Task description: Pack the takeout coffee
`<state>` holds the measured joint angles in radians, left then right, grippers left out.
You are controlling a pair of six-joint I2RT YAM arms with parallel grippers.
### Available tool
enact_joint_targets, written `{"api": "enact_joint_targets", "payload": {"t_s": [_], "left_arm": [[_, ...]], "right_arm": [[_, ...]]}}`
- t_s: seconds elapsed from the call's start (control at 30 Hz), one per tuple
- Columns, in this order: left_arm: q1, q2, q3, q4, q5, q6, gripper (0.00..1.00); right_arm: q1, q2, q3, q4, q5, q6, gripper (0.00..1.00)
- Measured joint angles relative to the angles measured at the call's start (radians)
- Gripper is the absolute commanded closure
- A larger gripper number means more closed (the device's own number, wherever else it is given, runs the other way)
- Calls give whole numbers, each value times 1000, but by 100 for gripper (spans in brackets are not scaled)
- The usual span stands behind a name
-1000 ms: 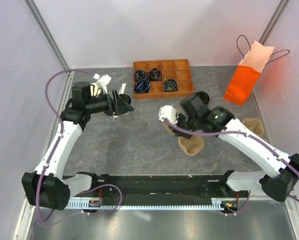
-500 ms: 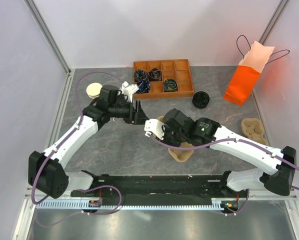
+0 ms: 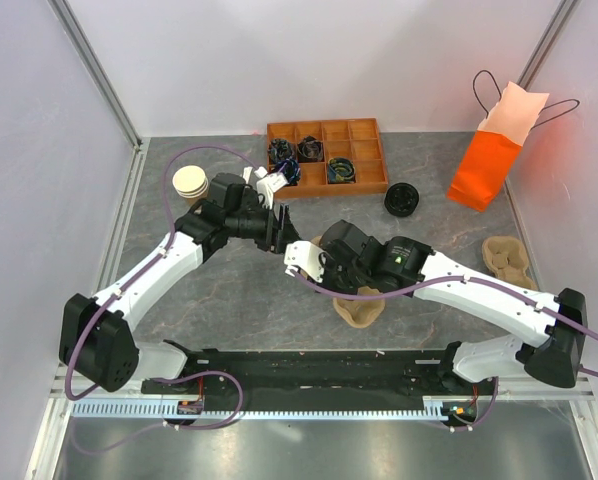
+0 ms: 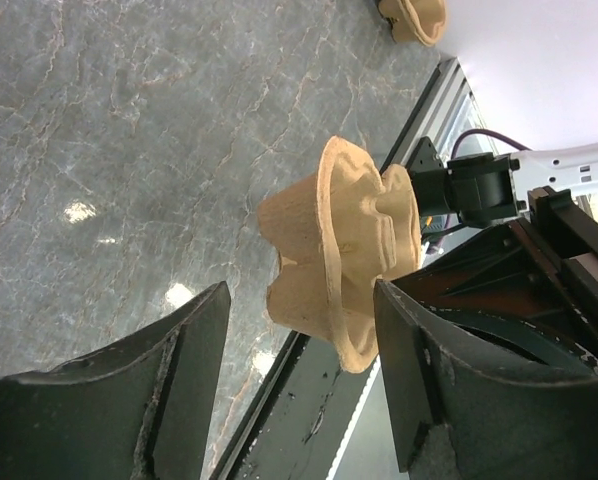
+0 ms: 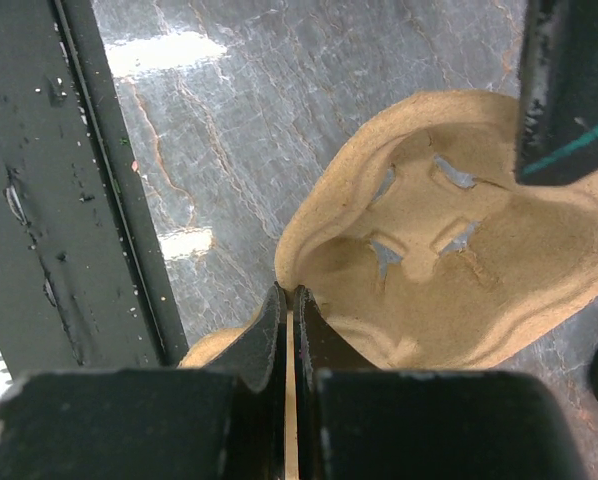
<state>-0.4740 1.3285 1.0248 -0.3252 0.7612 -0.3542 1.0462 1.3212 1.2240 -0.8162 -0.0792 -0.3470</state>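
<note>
Presently the right tool point(image 5: 288, 300) clamps the pulp carrier point(image 5: 429, 270) by its rim — the left tool point(image 4: 297, 340), open and empty, should take the edge ahead of it.

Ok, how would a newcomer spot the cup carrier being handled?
Start at the orange paper bag in the far right corner and come toward the arms, past the loose black lid. The pulp carrier mid-table is the one; unlike its twin by the right wall, its rim is pinched in the right tool.

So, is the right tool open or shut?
Shut: the right tool pinches the rim of the tan pulp cup carrier, jaws nearly touching.
</note>
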Motion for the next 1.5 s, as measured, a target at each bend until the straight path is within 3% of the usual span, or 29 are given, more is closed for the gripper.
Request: {"api": "enact_joint_targets", "payload": {"t_s": [0.13,0.27,0.47,0.77,0.93,0.97,1.0,1.07,1.1,1.2,1.37,1.5], "left_arm": [[-6,0,-1,11,0,0,44],[-13,6,-1,21,2,-1,58],[-18,7,-1,21,6,-1,53],[-29,8,-4,22,6,-1,54],[-32,19,-12,29,8,-5,78],[-32,21,-12,30,8,-7,82],[-32,21,-13,29,8,-10,85],[-31,21,-13,33,8,-11,94],[-29,21,-13,35,8,-11,97],[-12,20,-17,35,8,-11,98],[29,-7,-37,10,9,8,98],[39,-41,-39,-16,35,39,98]], "right_arm": [[7,3,1,0,-6,1,100],[11,6,2,0,-10,1,100],[12,8,2,0,-8,2,100],[11,22,21,2,0,5,100],[12,23,29,3,2,12,98],[12,23,30,3,2,12,91],[12,23,30,3,2,12,74],[12,23,35,2,3,19,54],[12,23,40,0,6,11,39],[3,22,61,-11,6,5,17],[-148,4,163,-82,-60,-42,8],[-457,33,385,-168,-158,-109,6]]}}
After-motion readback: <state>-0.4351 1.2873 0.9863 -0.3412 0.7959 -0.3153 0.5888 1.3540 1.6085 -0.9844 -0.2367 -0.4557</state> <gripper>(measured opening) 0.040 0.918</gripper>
